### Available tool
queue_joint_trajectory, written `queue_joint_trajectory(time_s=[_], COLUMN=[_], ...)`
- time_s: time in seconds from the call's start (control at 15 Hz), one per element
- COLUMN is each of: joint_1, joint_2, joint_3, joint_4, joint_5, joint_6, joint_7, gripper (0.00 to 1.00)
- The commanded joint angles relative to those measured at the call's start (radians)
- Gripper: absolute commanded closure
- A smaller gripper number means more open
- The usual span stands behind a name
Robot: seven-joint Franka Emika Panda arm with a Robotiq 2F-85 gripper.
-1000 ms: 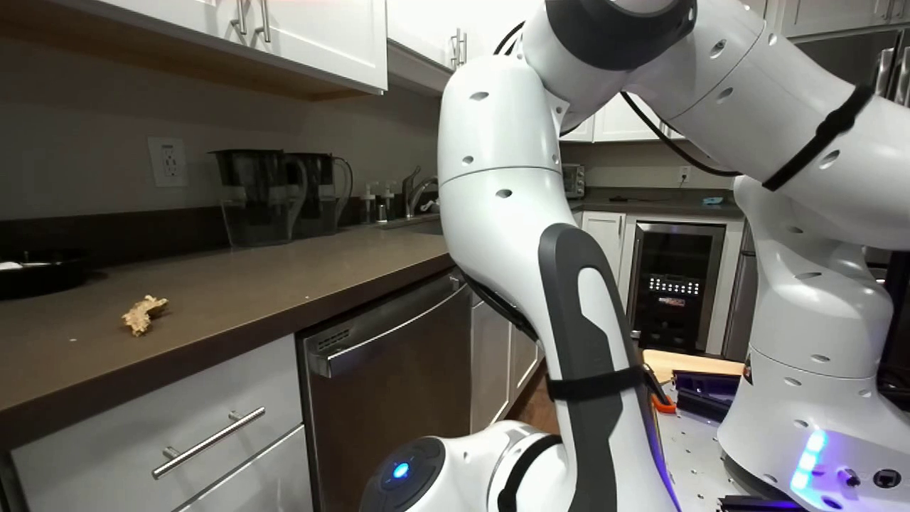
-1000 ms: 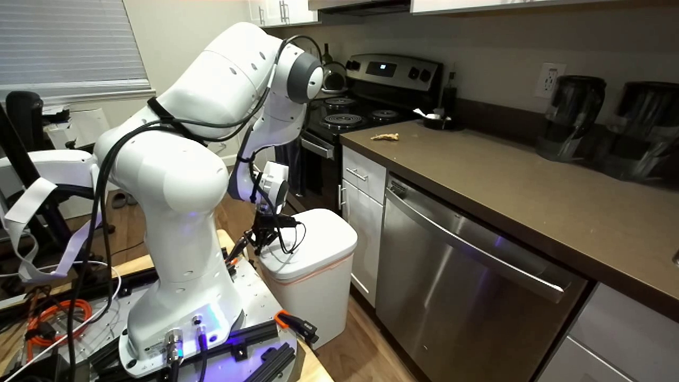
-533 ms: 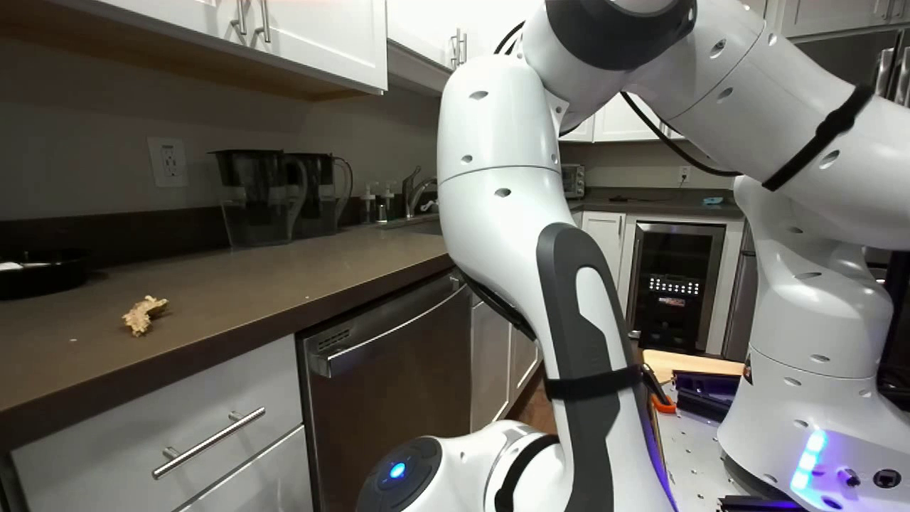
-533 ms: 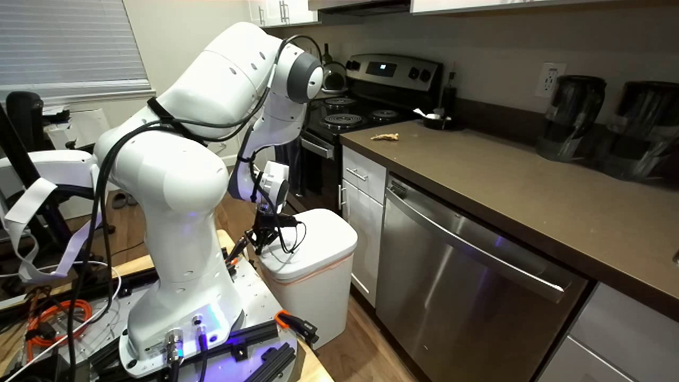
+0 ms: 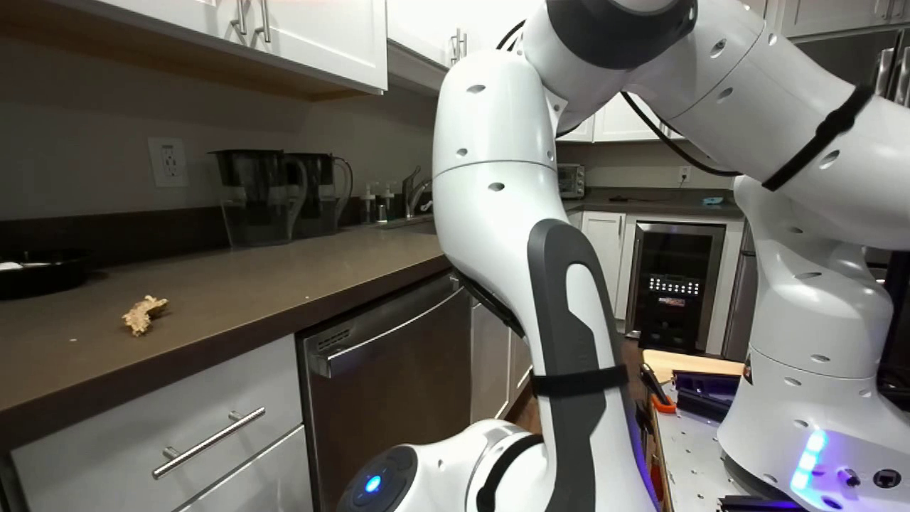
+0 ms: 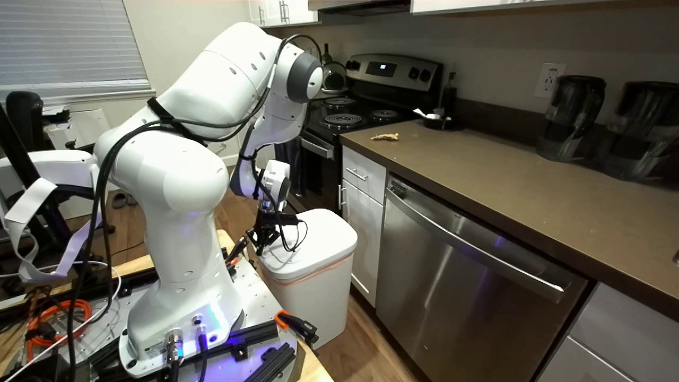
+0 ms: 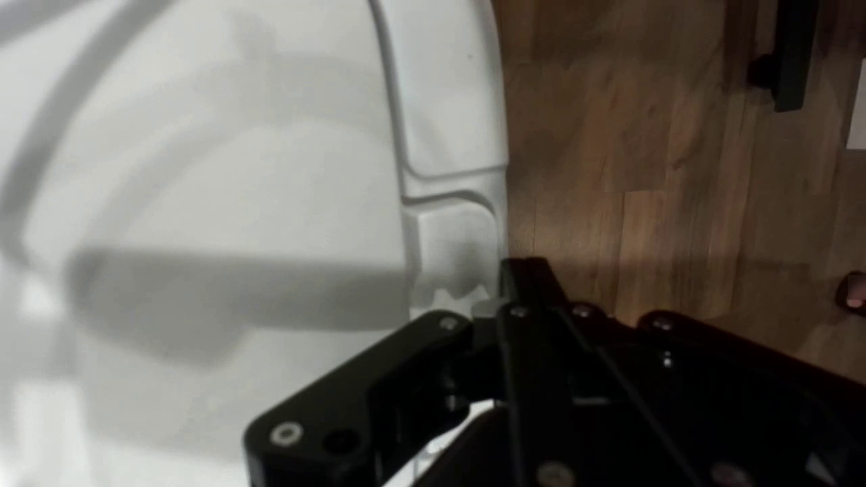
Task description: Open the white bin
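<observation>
- In an exterior view, a black-fronted appliance (image 5: 672,284) carries a small red-and-white label (image 5: 671,301) under rows of bright marks; the lettering is too small to read.
- In the wrist view, the white bin (image 7: 443,88) takes up the left part: a smooth, flat top with soft shadows, a raised rounded rim, and a small tab (image 7: 459,237) set off by a groove. The pincer (image 7: 526,264) has its two fingers pressed together, tips at the bin's outer edge just beside the tab; whether they touch it I cannot tell.
- In an exterior view, the display (image 6: 383,67) on the stove (image 6: 363,108) glows, its characters too small to make out; an orange-and-black clamp (image 6: 298,324) on the surface (image 6: 260,292) bears a pale mark, likewise unreadable.
- There the bin stands upright on the wooden floor (image 6: 366,353), between the surface and the lower cabinets (image 6: 363,233). Its lid (image 6: 318,239) is down, white with rounded corners, above a thin pinkish line (image 6: 322,269) and plain white walls; the pincer hangs low at the lid's edge.
</observation>
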Motion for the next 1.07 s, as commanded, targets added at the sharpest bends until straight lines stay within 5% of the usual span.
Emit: queue_joint_trajectory(time_s=[0.0, 1.0], joint_1=[-0.012, 0.015], joint_2=[-0.016, -0.026], joint_3=[0.008, -0.004], joint_4=[0.010, 0.025], joint_5=[0.000, -0.023], joint_6=[-0.039, -0.086], joint_7=[-0.006, -0.020], gripper=[0.95, 0.95])
